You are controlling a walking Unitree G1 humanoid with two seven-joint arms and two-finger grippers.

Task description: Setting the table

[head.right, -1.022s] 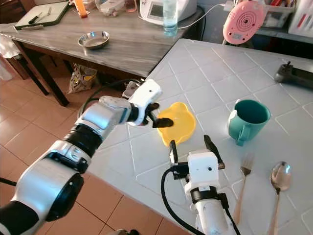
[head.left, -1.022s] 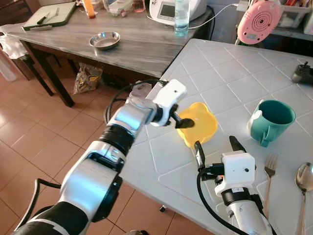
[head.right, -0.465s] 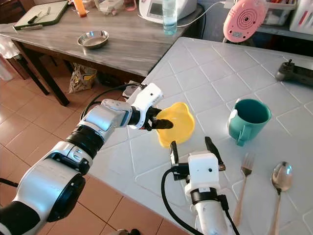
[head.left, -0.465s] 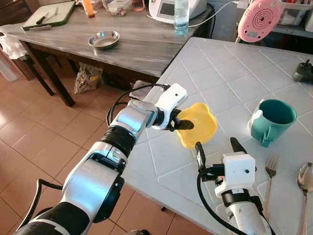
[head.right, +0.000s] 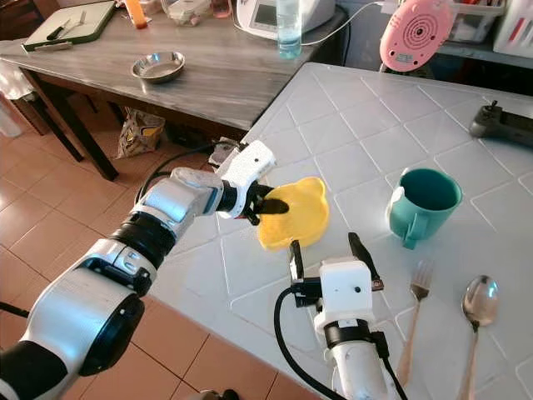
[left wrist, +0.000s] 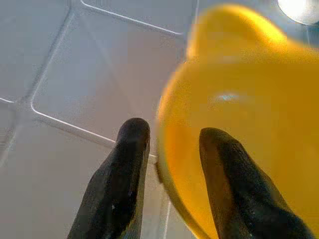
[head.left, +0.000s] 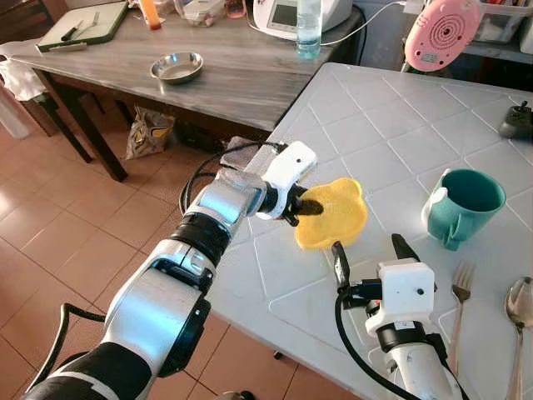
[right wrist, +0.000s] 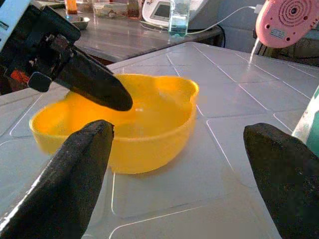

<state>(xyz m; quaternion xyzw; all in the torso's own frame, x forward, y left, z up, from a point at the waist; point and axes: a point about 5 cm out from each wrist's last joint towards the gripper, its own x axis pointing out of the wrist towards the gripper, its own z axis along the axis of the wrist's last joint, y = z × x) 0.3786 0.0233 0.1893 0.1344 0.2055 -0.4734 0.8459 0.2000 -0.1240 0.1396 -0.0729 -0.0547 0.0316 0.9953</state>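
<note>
A yellow bowl (head.left: 335, 214) with two ear-like bumps on its rim is on the white tiled table (head.left: 391, 125), near the left edge. My left gripper (head.left: 304, 206) is open around the bowl's rim. In the left wrist view one finger (left wrist: 122, 184) is outside the wall and the other is inside the bowl (left wrist: 239, 109). The bowl sits upright on the table. My right gripper (head.left: 366, 246) hovers just in front of the bowl (right wrist: 149, 124), open, with nothing between its fingers (right wrist: 65, 184). A teal mug (head.left: 463, 204), a fork (head.left: 458, 287) and a spoon (head.left: 518, 308) lie to the right.
A dark wooden table (head.left: 233, 75) stands behind and to the left, carrying a steel bowl (head.left: 176, 67) and a water bottle (head.left: 309, 25). A pink round device (head.left: 440, 35) and a black controller (head.left: 516, 121) sit at the far side. The tiled floor (head.left: 67, 225) lies on the left.
My left gripper has shifted the bowl slightly: its inside faced up before, and it still does. The right arm has stayed put.
</note>
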